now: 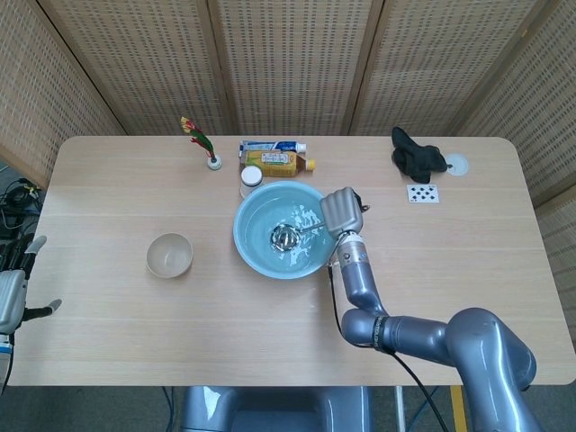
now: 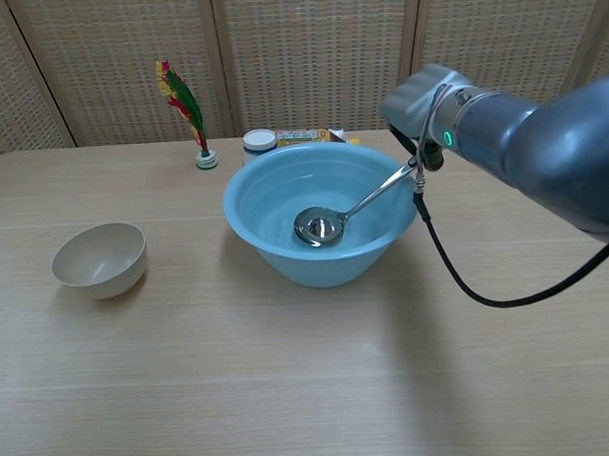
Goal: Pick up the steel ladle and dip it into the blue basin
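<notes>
On the table (image 1: 135, 306) the dip itself looks to be the step in hand, and close to done: the blue basin (image 1: 254, 255) sits near the middle of the table, and the steel ladle (image 2: 320, 226) lies with its cup down at the basin's bottom and its handle slanting up over the right rim. What seems to be left is small, either holding the cup low inside for a moment or lifting it straight back out, and any lift would call for keeping the handle clear of the rim so the basin is not nudged or tipped. The right hand (image 1: 342, 211) hovers at the basin's right edge, closed around the upper end of the ladle handle; its fingers are mostly hidden behind the back of the hand. The left hand (image 1: 11, 297) shows only at the far left edge of the head view, well apart from everything, fingers spread and holding nothing.
</notes>
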Available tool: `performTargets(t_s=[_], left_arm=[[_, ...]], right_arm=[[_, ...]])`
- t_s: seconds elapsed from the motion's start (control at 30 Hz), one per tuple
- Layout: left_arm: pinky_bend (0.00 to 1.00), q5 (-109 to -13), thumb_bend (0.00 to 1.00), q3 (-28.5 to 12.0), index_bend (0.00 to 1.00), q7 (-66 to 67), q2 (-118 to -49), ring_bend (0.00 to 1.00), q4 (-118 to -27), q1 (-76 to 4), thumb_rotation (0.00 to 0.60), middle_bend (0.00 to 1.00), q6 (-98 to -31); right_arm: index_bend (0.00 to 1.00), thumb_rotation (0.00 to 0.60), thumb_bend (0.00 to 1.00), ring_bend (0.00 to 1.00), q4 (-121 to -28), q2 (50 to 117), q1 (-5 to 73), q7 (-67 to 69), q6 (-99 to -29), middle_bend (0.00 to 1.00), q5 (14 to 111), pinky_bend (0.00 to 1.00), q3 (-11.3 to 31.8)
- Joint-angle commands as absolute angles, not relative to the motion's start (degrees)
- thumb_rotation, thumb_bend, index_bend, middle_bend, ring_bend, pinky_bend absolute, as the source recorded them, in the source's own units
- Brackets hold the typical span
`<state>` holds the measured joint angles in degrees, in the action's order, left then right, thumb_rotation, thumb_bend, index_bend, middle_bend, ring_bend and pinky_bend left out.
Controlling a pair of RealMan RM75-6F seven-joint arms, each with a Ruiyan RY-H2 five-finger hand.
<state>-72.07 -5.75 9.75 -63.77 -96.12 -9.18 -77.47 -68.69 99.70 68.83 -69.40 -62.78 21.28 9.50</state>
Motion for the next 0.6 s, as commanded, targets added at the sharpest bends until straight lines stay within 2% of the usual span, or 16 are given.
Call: performTargets(t_s=[0.03,0.37,0.6], left_arm=[[0.00,-72.18,0.00,-5.68,0.00,9.62,-63.71,0.00,-96.18,-9.15,0.600,0.00,-77.49],[0.00,-72.36,0.00,-5.49,0.00,8.97,-63.44,0.00,-96.37,-9.10,0.600,0.00,-77.32],[0.00,-72.58,0.00,-5.27,0.00,9.02,-63.45,0.00,-96.59,-9.11,0.600,0.00,-77.26]], right_arm=[[0.83,0.600,0.81,1.00,-70.21,99.47,68.51,-69.51,-63.04,1.00,18.95,1.00,11.52],[0.84,0.600,0.83,1.00,-76.88,96.36,67.83,-68.55,-63.59,1.00,8.17,1.00,19.67],[0.84,0.600,0.83,1.00,-82.74,92.47,67.45,-68.19,-64.79,1.00,3.81,1.00,22.40]])
